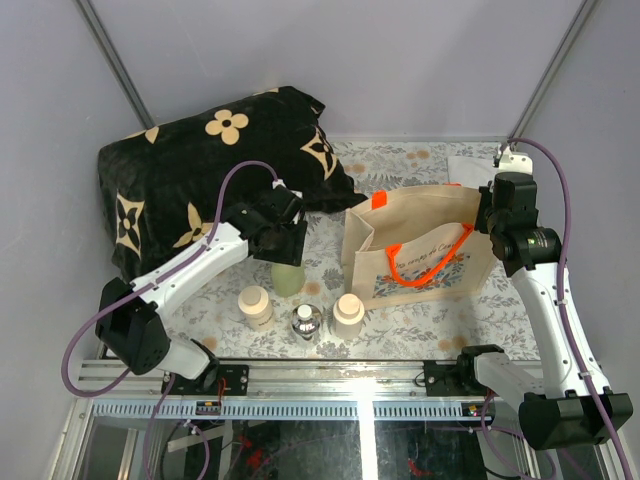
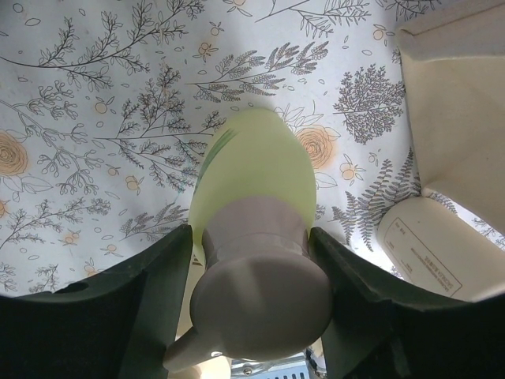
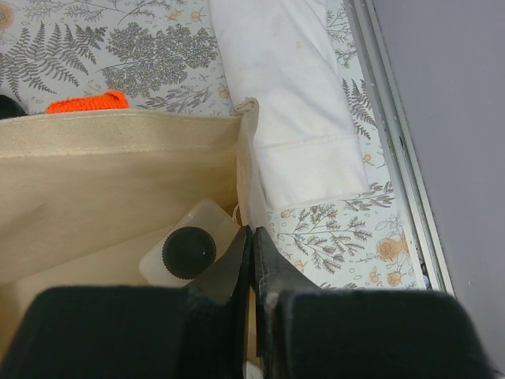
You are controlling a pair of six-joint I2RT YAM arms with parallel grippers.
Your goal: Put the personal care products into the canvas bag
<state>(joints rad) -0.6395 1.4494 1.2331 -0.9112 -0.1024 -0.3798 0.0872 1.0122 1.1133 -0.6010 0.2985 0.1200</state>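
Pale green bottle is pinched at its shoulders between the two dark fingers of the left claw. Its beige cap fills the bottom centre of the left wrist view. I cannot tell whether its base rests on the flowered table cover or hangs just above it. At the lower right of that view a cream bottle with a printed label stands just beside the wall of the canvas bag.

From above, the left claw is left of centre, near the bag's left side. Along the lower middle of the frame stand three more bottles, apart from one another: a second cream bottle, a small clear bottle, and the cream one by the bag.

The right claw has its fingers pressed together on the bag's top edge at a corner seam. From above, that is the bag's upper right corner. Just left of those fingers, inside the bag, lies a white bottle with a dark cap. One of the orange handles shows at the upper left of the right wrist view. A white cloth lies on the table cover just behind the bag's right end.

The bag stands open, right of centre in the top view, and a black blanket with cream flowers is heaped at the upper left.
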